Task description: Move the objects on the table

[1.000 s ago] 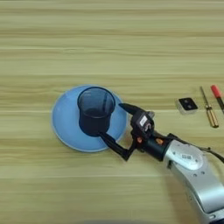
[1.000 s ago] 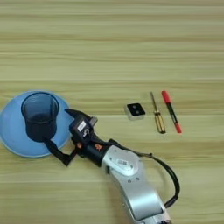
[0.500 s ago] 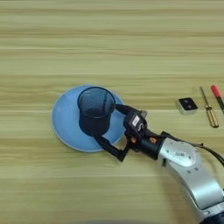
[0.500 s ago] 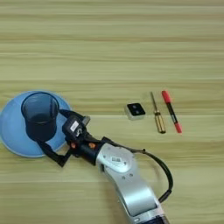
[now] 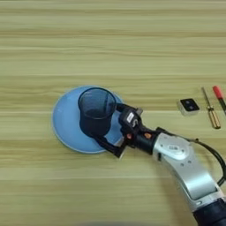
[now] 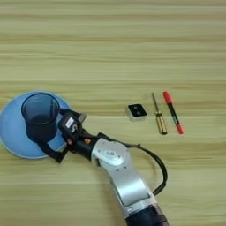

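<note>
- Right arm: enters from the bottom right and extends diagonally up and to the left, low over the surface.
- Forearm point(image 5: 183, 161): silver casing, broad near the lower edge, narrowing toward the wrist; a dark section sits at its base by the bottom edge.
- Cable point(image 6: 155, 164): a black lead loops out from the forearm's right side and rejoins it lower down.
- Wrist point(image 5: 140, 137): black housing with small orange-red marks and a white label on its upper face.
- Right gripper point(image 5: 107, 127): two black fingers point left, spread wide apart; one finger runs along the upper side, the other point(image 5: 106, 145) angles up and left.
- Jaws: parted, with a wide gap between the tips.
</note>
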Tool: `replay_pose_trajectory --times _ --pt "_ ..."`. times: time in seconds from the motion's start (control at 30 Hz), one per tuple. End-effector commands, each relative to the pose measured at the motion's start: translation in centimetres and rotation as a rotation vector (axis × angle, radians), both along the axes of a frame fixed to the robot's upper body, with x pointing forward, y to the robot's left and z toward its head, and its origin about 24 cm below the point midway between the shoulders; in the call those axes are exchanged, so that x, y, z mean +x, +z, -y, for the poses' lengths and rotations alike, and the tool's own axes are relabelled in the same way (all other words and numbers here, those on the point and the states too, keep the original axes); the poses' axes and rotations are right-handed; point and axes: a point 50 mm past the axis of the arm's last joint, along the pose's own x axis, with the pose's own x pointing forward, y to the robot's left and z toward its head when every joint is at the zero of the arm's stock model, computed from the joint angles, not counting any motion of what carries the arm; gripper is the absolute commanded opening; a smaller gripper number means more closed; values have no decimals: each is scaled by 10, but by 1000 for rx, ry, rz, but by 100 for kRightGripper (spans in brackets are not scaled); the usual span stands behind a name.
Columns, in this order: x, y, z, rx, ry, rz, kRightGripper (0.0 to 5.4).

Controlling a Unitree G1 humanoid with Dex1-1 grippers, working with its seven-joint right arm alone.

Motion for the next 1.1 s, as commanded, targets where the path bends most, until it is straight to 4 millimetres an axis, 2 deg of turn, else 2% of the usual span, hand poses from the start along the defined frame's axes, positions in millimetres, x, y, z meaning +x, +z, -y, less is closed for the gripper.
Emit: replay_pose_trajectory --times 0.03,0.83,1.0,1.1 --pt "13 23 -5 24 3 121 537" --pt "26 19 -16 36 -20 140 537" --pt "26 19 -17 40 -20 141 481" --pt "25 19 -17 42 -20 141 475"
